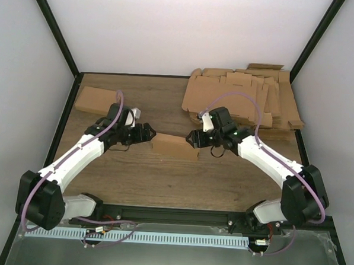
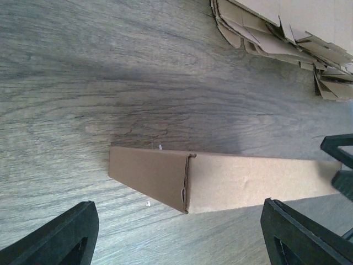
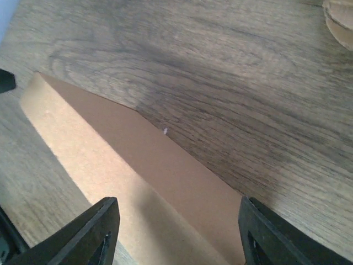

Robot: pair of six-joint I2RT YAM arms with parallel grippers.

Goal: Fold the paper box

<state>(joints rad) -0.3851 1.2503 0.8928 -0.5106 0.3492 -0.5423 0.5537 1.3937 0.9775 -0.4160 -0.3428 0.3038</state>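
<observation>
The paper box (image 1: 175, 146) stands folded shut on its long narrow side on the wooden table, a long brown shape between my two grippers. My left gripper (image 1: 148, 134) stands open at its left end. In the left wrist view the box (image 2: 220, 176) lies just ahead of the left gripper (image 2: 179, 240), whose fingers (image 2: 55, 237) are spread wide and touch nothing. My right gripper (image 1: 191, 138) is open at the box's right end. Seen from the right wrist, the box (image 3: 138, 182) runs in between the spread fingers (image 3: 281, 237) of the right gripper (image 3: 179, 240), with a gap on each side.
A thick pile of flat brown cardboard sheets (image 1: 244, 97) lies at the back right, and it shows in the left wrist view too (image 2: 287, 33). Another folded brown box (image 1: 97, 100) sits at the back left. Black frame posts and white walls border the table.
</observation>
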